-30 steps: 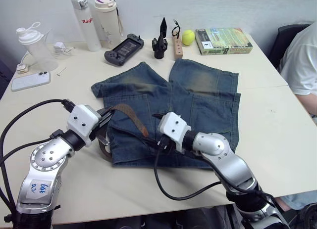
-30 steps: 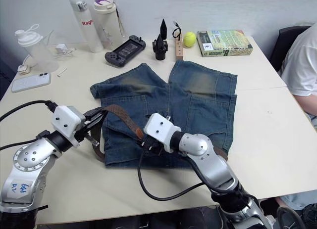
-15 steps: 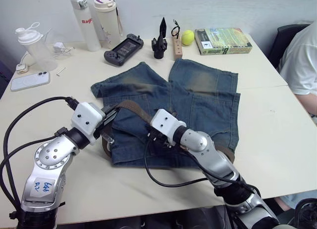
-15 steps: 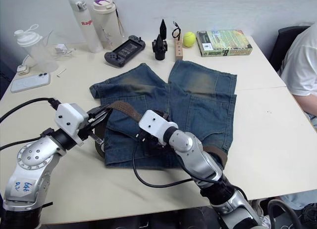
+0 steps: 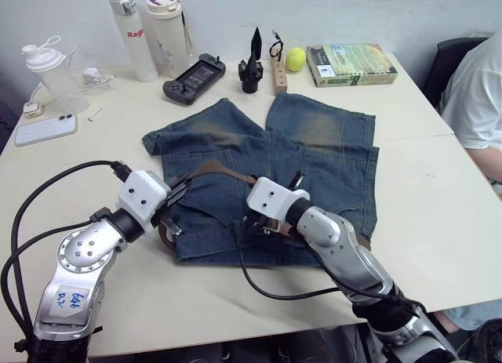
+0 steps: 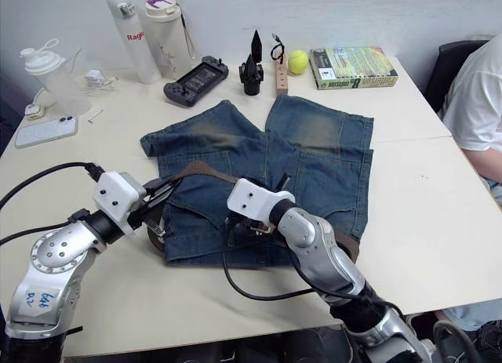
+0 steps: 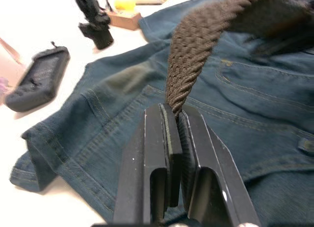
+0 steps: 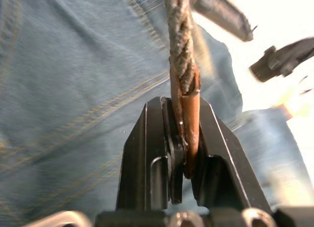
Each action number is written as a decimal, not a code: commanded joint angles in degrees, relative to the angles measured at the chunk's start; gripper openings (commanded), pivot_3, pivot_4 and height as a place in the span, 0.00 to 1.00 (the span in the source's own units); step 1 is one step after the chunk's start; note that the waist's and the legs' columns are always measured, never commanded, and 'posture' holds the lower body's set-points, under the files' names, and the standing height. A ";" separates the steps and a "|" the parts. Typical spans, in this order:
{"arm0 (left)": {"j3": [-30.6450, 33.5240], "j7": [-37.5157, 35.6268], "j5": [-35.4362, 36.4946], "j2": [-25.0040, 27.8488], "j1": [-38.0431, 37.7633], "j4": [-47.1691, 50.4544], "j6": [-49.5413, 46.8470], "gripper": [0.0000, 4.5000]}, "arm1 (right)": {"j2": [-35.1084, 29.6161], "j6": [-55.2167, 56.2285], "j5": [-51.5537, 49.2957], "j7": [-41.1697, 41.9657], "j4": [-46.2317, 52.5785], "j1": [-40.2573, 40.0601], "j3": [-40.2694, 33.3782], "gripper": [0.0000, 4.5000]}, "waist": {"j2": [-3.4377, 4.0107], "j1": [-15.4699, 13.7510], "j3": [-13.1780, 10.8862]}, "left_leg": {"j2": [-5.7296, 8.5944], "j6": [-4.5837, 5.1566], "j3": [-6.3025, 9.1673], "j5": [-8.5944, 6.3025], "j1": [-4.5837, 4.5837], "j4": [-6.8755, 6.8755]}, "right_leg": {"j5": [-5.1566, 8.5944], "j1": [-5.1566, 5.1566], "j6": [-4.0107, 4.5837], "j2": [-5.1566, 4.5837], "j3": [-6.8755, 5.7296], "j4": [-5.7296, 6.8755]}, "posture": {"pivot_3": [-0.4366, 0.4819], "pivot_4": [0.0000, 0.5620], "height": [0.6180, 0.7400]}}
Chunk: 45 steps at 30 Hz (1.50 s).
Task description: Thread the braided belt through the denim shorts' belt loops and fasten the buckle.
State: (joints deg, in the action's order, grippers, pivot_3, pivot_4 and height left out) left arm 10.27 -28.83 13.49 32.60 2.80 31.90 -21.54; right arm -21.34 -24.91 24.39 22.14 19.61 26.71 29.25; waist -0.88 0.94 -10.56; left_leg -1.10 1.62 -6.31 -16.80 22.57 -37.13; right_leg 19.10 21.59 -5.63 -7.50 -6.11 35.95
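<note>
The denim shorts (image 5: pixel 314 155) lie flat mid-table, waistband toward me. The braided belt (image 5: pixel 223 171) arches over the left half of the waist between my two grippers. More of the belt shows past the right arm (image 5: pixel 362 241). My left gripper (image 5: pixel 176 200) is shut on the woven part (image 7: pixel 196 55), which rises from between its fingers (image 7: pixel 157 158). My right gripper (image 5: pixel 252 222) is shut on a smooth brown leather end (image 8: pixel 190 107) of the belt, over the waistband. One belt loop (image 7: pixel 306 145) shows on the denim. The buckle is hidden.
Along the far edge stand two bottles (image 5: pixel 125 34), a shaker (image 5: pixel 47 69), a phone (image 5: pixel 45 130), a game controller (image 5: pixel 192 67), a black tool (image 5: pixel 252 61), a wooden block (image 5: pixel 278 69), a tennis ball (image 5: pixel 296 59) and a book (image 5: pixel 351 63). A person (image 5: pixel 474 104) sits at the right.
My right gripper, open a second ago, has closed on the belt's leather end. The left gripper has shifted a little to the right with the belt, and the arch's right end now sits higher in the picture.
</note>
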 commanded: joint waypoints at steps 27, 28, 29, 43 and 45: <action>1.85 53.15 99.51 -16.78 -5.98 -0.37 -10.95 0.73 | 0.65 25.16 15.63 -4.24 -8.62 3.17 -0.78 0.00 | -0.22 -0.28 0.05 | 0.16 -0.04 0.80 0.14 -0.18 -0.21 | 0.04 -0.71 0.04 0.16 0.04 -0.17 | 0.48 0.27 1.00; 2.23 54.05 99.51 -17.97 -5.45 -0.51 -10.26 0.73 | 0.67 25.19 15.85 -4.02 -8.42 2.88 -0.79 0.00 | -0.22 -0.29 0.05 | 0.16 -0.04 0.81 0.15 -0.18 -0.21 | 0.05 -0.72 0.04 0.16 0.04 -0.19 | 0.48 0.27 1.00; 2.45 54.26 99.51 -18.22 -5.10 -0.61 -10.47 0.73 | 0.67 25.23 16.05 -3.82 -8.31 2.61 -0.72 0.00 | -0.23 -0.33 0.05 | 0.14 -0.04 0.81 0.15 -0.20 -0.21 | 0.04 -0.77 0.04 0.19 0.03 -0.24 | 0.48 0.27 1.00; 3.35 55.24 99.51 -19.05 -6.69 0.16 -14.08 0.62 | 2.35 24.90 16.55 -2.68 -7.29 1.26 -1.42 0.00 | -0.23 -0.84 0.05 | 0.15 -0.05 0.89 0.15 -0.23 -0.24 | 0.05 -0.90 0.03 0.42 0.00 -0.41 | 0.48 0.27 1.00; 3.01 55.16 99.51 -19.07 -6.60 -0.06 -14.82 0.57 | 2.47 24.90 16.65 -2.76 -7.23 1.19 -1.44 0.00 | -0.23 -0.82 0.05 | 0.14 -0.05 0.89 0.15 -0.24 -0.23 | 0.05 -0.89 0.03 0.47 0.00 -0.41 | 0.48 0.27 1.00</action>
State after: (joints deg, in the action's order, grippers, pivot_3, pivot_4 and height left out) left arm 13.04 27.35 112.22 13.16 -3.58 30.61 -35.40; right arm -19.41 -0.85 40.61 19.60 9.63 27.97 28.88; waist -1.10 0.12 -10.51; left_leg -0.96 1.57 -5.42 -16.65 22.34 -37.35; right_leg 19.15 20.70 -5.60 -6.95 -6.09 35.54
